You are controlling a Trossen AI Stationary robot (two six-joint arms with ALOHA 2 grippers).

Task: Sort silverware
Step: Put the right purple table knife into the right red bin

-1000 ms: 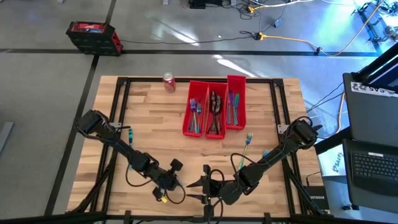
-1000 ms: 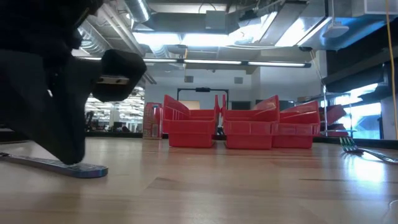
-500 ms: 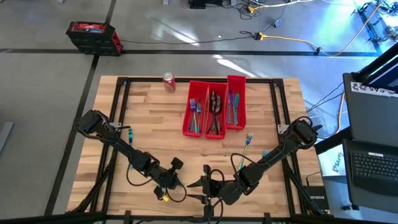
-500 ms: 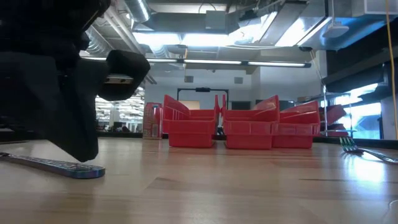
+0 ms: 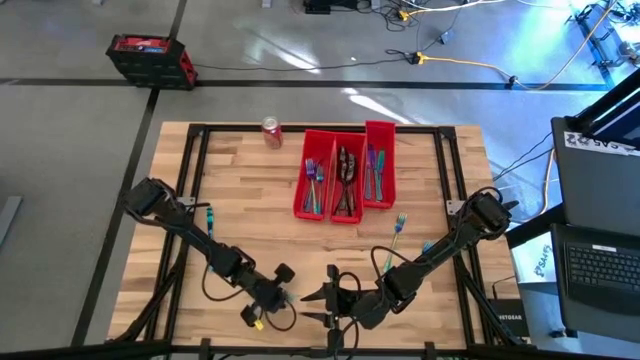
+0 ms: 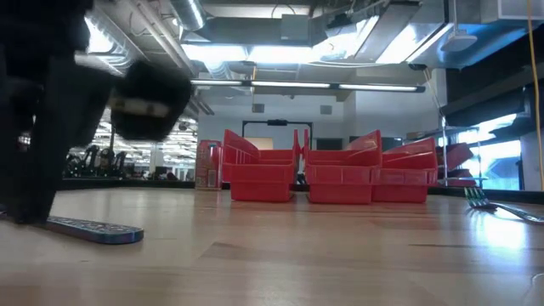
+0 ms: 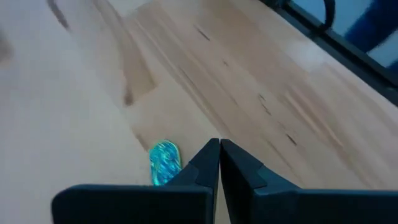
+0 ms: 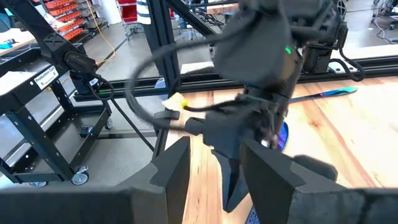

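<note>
A slim iridescent spoon [image 6: 93,229] lies flat on the wood near the table's front edge. Its rounded teal end [image 7: 165,163] shows right beside my left gripper [image 7: 219,152], which is shut and slants down at the table [image 5: 268,298]. My right gripper [image 5: 322,293] hangs just to the right of it, above the wood. Its fingers are open and nothing is between them [image 8: 217,149]. It faces the left gripper and the spoon's blue end [image 8: 283,134]. A teal fork [image 5: 397,230] lies alone right of centre. My left gripper stands with its shut fingers [image 7: 205,163] close against the spoon's rounded end [image 7: 166,155], slanting down from above. One finger hides part of that end, so I cannot tell whether it touches. The spoon lies flat on the table.
Three long red bins [image 5: 345,175] stand side by side at the far middle and hold silverware. A red soda can [image 5: 272,130] stands to their left. A slim teal piece [image 8: 323,94] lies on the wood beyond the left arm. The black frame rail [image 5: 190,170] borders the table.
My left gripper has moved a little toward the table's front edge, staying shut and low over the spoon. The spoon lies where it was. My right gripper has kept still.
</note>
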